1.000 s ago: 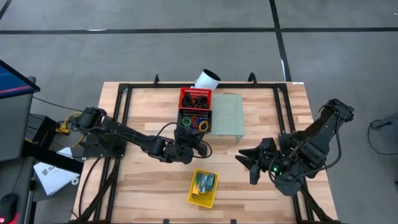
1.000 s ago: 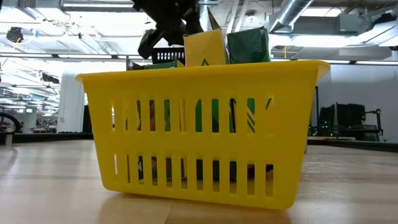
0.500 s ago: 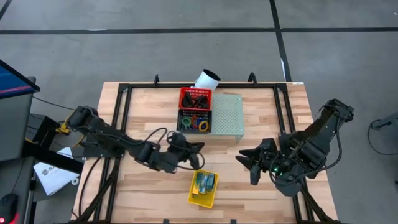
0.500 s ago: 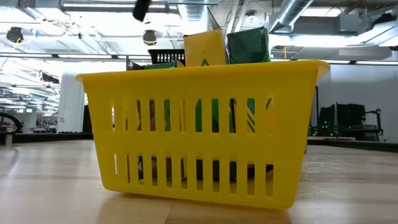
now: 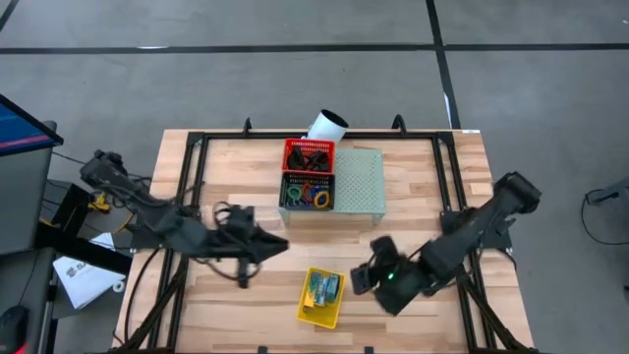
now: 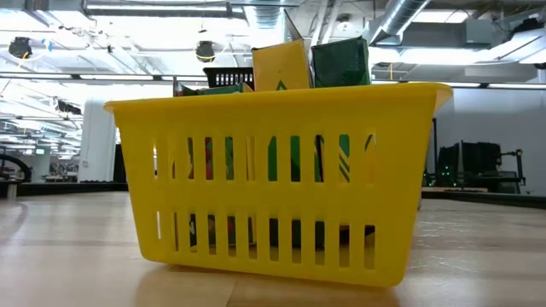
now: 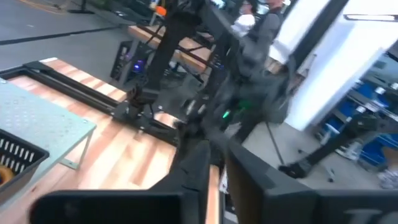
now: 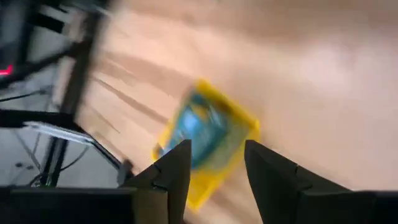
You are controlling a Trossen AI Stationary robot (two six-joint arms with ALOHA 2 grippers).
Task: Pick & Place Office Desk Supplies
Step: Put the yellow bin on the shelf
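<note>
A: The left pincer (image 5: 278, 245) has pulled back from the black basket (image 5: 308, 191), nearly closed, empty. The right pincer (image 5: 362, 278) has swung in beside the yellow basket (image 5: 320, 298).

B: Its jaws are parted, holding nothing; the crayon boxes (image 5: 322, 288) sit just ahead. Coming in this fast, it may knock the basket.

Left gripper (image 7: 214, 171) fingers nearly together, pale green perforated stand (image 7: 37, 127), wooden table (image 7: 118, 165)
</note>
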